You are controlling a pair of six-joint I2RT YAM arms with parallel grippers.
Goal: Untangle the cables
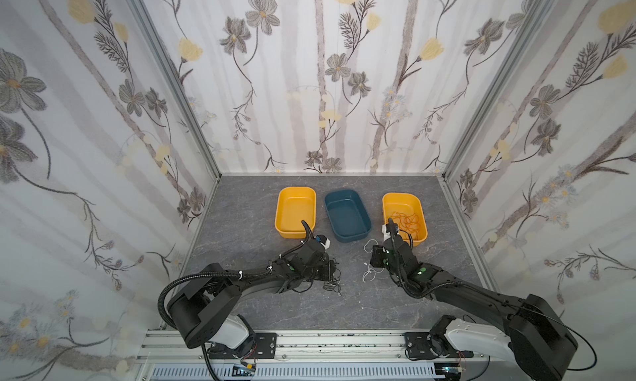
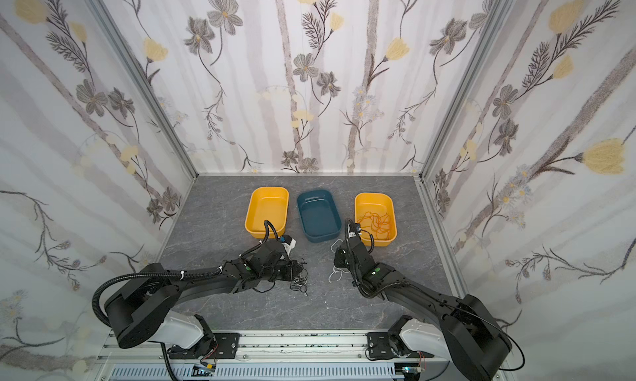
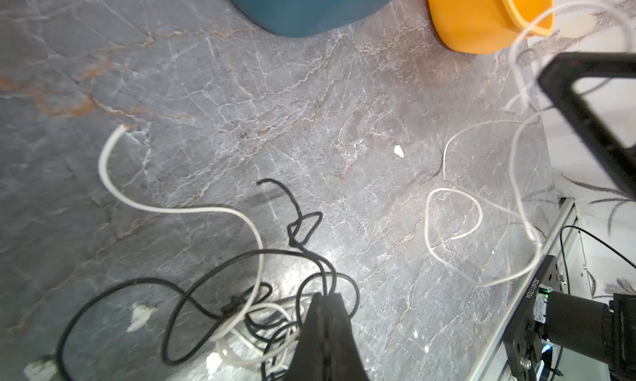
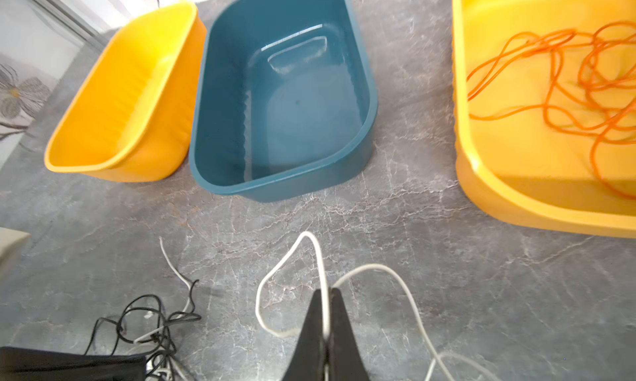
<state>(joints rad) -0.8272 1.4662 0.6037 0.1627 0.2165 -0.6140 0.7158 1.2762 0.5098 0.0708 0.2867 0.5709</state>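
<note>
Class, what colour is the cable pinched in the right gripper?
White; the cable shows best in the right wrist view.

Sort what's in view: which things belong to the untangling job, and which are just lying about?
Job:
- black cable, pinched in the left tool
- white cable, pinched in the right tool
- orange cable, already alone in a yellow bin
- empty yellow bin
- empty teal bin

Lying about:
- white fleck on the tabletop
</note>
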